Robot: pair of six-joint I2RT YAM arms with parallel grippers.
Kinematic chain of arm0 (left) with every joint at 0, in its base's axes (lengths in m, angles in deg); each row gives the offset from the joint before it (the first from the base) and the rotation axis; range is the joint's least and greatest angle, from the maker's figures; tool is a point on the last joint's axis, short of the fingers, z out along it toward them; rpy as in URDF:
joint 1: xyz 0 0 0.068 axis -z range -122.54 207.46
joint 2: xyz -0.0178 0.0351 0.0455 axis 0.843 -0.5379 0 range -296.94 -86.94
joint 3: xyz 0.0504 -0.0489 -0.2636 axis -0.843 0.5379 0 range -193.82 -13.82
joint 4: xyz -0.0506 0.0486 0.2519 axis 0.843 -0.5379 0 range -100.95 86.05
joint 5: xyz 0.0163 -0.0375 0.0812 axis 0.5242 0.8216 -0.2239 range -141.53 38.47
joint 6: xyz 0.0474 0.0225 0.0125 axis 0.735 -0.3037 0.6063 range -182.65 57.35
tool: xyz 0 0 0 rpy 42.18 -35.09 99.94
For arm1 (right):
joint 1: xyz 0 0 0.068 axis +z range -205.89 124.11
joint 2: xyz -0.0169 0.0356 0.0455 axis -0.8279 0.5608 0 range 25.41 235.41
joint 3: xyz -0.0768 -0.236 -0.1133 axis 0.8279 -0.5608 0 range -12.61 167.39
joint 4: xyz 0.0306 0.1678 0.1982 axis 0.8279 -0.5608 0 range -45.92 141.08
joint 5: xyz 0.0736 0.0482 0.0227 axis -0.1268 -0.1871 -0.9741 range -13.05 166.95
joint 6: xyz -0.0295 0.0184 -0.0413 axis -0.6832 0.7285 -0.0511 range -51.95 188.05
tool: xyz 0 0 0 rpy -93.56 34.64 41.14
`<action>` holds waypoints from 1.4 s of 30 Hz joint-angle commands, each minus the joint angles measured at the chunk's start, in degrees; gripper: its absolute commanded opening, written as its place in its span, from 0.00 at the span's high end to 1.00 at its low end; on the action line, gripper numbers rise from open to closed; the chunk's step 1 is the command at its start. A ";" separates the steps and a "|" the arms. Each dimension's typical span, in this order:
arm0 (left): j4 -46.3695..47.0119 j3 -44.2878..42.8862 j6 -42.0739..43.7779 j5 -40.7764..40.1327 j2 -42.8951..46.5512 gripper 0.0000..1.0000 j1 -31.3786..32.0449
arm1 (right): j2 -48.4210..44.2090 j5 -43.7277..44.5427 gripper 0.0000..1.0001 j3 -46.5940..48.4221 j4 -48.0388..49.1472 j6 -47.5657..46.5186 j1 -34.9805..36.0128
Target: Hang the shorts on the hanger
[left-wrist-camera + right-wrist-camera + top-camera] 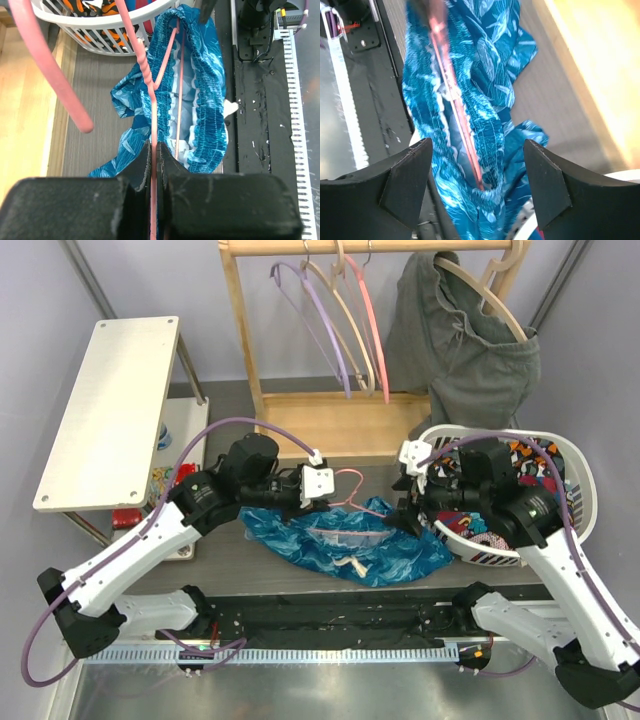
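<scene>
Left pincer (pixel 153 150): is grasping the pink wire hanger (pixel 148 75), clenched on its wire.
Right pincer (pixel 477 145): is hanging released above the shorts (pixel 470 65).
Shorts: are hanging above the table (pixel 225 555), the hanger's wires going inside the waistband.

Blue shorts (pixel 400 552) with teal leaf print, hanging on the hanger above the dark table (pixel 225 552), gathered waistband gaping open, white drawstring end at the near edge, thin pink wire hanger (pixel 350 478) running lengthwise, wires threaded inside the waistband, twisted neck and hook outside.
</scene>
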 commanded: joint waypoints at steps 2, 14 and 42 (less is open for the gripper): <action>0.61 -1.58 -1.38 4.01 2.10 1.00 -0.76 | -3.69 -4.62 0.22 -6.73 3.66 -8.84 -0.25; -0.01 -2.54 -2.17 3.75 1.84 1.00 -1.02 | -0.88 -11.31 0.57 -13.86 14.84 -7.61 -0.16; 4.39 -6.76 -15.09 -1.17 4.56 0.15 -14.38 | -2.65 7.41 0.99 -5.52 10.97 34.49 -22.13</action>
